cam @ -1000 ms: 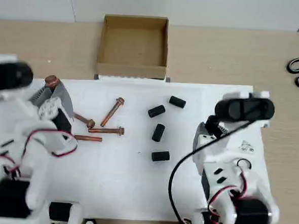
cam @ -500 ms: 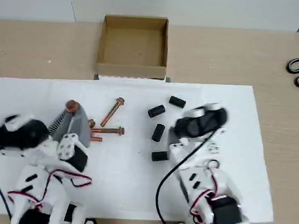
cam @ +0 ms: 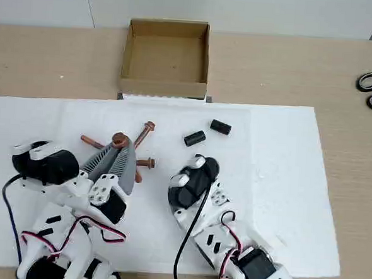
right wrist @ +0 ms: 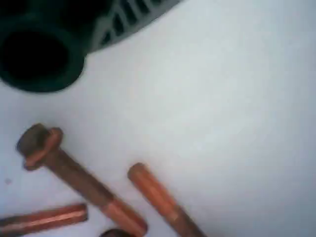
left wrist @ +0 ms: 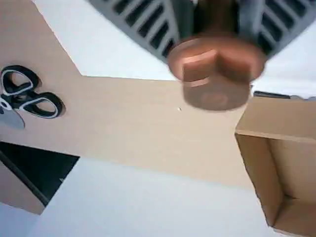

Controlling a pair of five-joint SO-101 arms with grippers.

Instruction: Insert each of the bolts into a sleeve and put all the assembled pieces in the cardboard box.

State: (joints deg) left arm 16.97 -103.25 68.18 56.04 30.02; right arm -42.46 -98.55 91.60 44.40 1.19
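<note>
Left fingers (cam: 102,161) clenched on copper-coloured metal bolt (cam: 119,138), head at the tips. Right fingers (right wrist: 133,15) grasp black tube sleeve (right wrist: 37,57). Brown cardboard box (cam: 164,86) beyond both, empty: no pcs assembled yet, all steps left.

No lettering, number or sign can be read anywhere. The cardboard box (cam: 164,86) at the upper middle shows plain walls. The white sheet (cam: 286,158) carries perhaps a few faint specks right of centre, too small to make out.
</note>
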